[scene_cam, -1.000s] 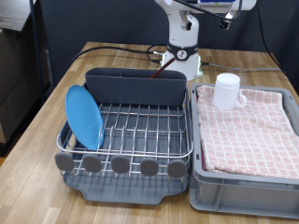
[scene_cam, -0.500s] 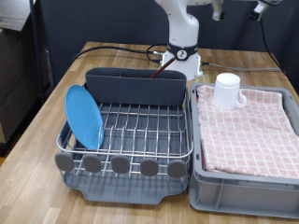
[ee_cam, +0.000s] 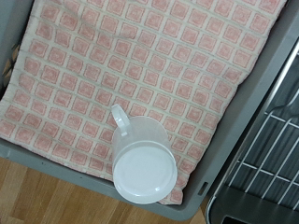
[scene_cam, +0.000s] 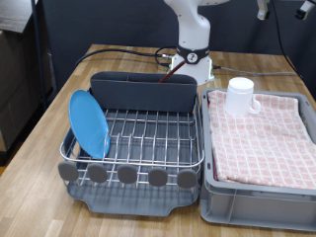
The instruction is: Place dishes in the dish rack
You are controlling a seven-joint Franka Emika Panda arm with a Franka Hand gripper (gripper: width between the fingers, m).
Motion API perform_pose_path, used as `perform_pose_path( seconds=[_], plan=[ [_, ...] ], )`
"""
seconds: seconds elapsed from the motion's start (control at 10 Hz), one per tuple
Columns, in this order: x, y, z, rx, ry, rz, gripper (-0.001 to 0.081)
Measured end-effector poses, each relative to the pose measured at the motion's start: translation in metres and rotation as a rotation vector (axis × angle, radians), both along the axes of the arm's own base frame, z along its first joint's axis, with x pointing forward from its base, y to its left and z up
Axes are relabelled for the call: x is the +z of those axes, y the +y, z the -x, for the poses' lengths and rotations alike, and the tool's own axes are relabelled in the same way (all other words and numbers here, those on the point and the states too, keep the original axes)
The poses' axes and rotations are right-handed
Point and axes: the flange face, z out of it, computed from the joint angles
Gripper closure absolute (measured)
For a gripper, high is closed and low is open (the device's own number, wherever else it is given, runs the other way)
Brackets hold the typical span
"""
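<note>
Exterior view: end effector (scene_cam: 281, 10) further right.

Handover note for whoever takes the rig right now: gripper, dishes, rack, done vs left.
Gripper: fingers visible only in the exterior view, at the top right. The wrist camera looks straight down on the white mug, so the hand is high above it, holding nothing that shows.
Light-blue plate: already standing on edge in the dish rack, at the exterior view's left end.
White mug: upside down on the pink checked cloth in the grey crate, beside the rack, not yet racked.
Wooden spoon: in the dish rack's grey caddy, handle sticking up.
Done: plate, spoon. Left: mug.
</note>
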Motion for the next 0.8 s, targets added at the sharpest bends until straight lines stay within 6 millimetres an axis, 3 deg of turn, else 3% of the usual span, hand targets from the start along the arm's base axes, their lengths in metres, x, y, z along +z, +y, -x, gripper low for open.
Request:
perform_pose_path(
  seconds=[0.4, 0.8],
  plan=[
    [-0.022, 0.022, 0.009, 0.075, 0.066, 0.036, 0.0003],
    [-0.066, 0.024, 0.014, 0.169, 0.162, 0.068, 0.0003]
  ],
)
